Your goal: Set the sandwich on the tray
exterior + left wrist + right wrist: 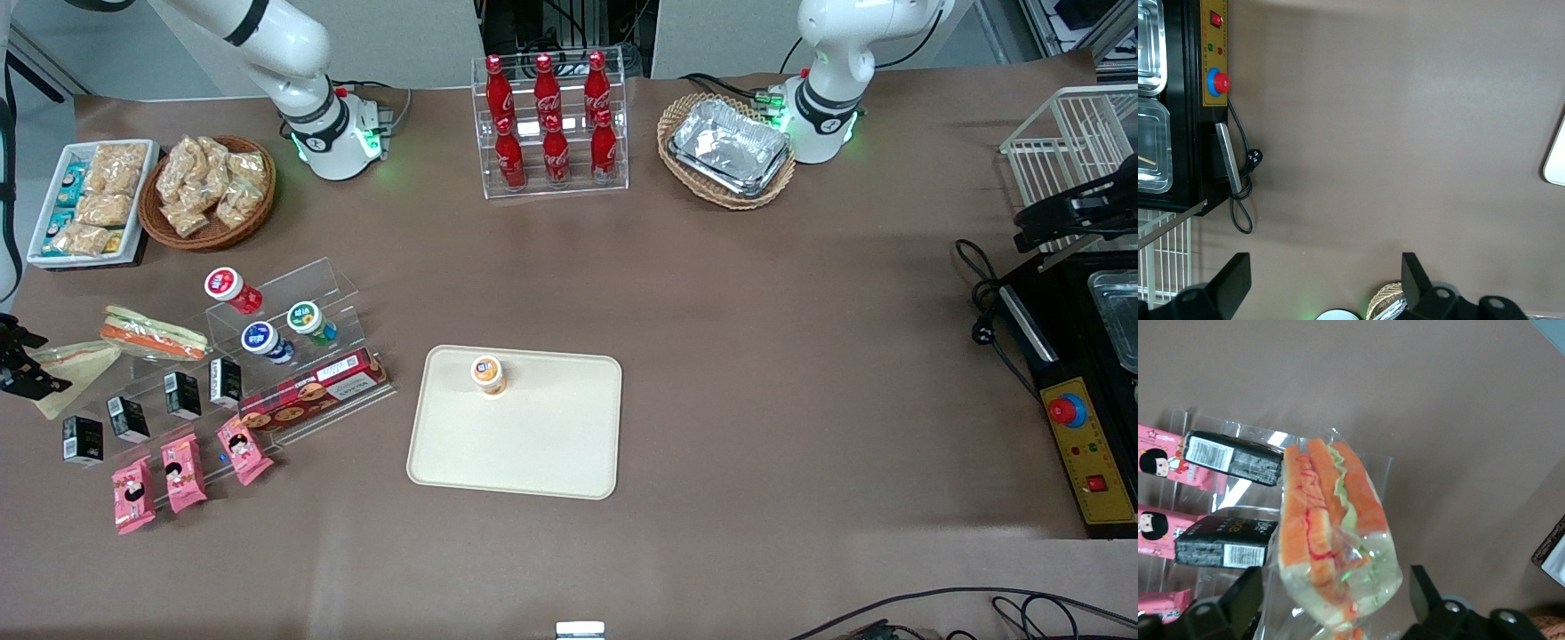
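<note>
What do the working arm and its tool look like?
The working arm has a glossy white shell with a black band at the joint; its base carries a black ring and a green glowing light, with cables beside it. The tool, at the table's working-arm end, is black, with dark angular fingers and round screw holes.

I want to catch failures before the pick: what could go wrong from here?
1. The open gripper straddles the sandwich, whose loose clear wrap could slip or crumple when the fingers close.
2. Black cartons stand right beside the sandwich on the clear stand, so a skewed lift might knock them.
3. An orange-lidded cup stands on the tray; a set-down close to it could tip it.
</note>
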Available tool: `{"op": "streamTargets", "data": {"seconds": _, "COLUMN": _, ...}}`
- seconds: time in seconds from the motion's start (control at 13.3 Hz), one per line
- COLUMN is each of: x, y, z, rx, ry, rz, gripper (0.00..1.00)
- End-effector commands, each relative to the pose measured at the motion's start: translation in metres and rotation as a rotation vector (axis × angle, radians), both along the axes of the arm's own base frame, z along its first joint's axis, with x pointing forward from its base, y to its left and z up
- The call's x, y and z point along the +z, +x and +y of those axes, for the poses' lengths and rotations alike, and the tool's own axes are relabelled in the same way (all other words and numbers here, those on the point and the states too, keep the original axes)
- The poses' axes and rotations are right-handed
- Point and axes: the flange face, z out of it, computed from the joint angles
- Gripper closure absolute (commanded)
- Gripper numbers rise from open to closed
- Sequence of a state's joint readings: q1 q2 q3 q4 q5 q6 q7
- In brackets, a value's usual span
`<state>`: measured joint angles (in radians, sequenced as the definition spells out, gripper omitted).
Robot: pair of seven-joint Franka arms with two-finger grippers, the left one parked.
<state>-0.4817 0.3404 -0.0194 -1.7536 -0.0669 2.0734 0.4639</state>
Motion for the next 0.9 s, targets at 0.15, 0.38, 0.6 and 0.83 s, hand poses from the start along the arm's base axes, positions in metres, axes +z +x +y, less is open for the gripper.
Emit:
{"op": "streamTargets", "data": {"seconds": 0.15, "x": -0.008, "y": -0.004, "z": -0.005, "rx": 0.063, "ry": -0.019, "rz": -0.017, "gripper": 0.47}}
{"op": "streamTargets", "data": {"seconds": 0.38, "x": -0.002, "y": -0.003, "z": -0.005, "rx": 0.066, "ry": -0.025, "rz": -0.027, "gripper": 0.81}}
{"op": "streamTargets", "data": {"seconds": 0.6, "x": 0.046, "y": -0.008, "z": -0.003, "rx": 0.115, "ry": -0.052, "rz": -0.075, "gripper": 0.83}}
{"op": "streamTargets", "data": {"seconds": 0.83, "x": 0.102, "y": -0.020, "z": 0.004, "rx": 0.098, "ry": -0.059, "rz": -0.104, "gripper": 0.83}}
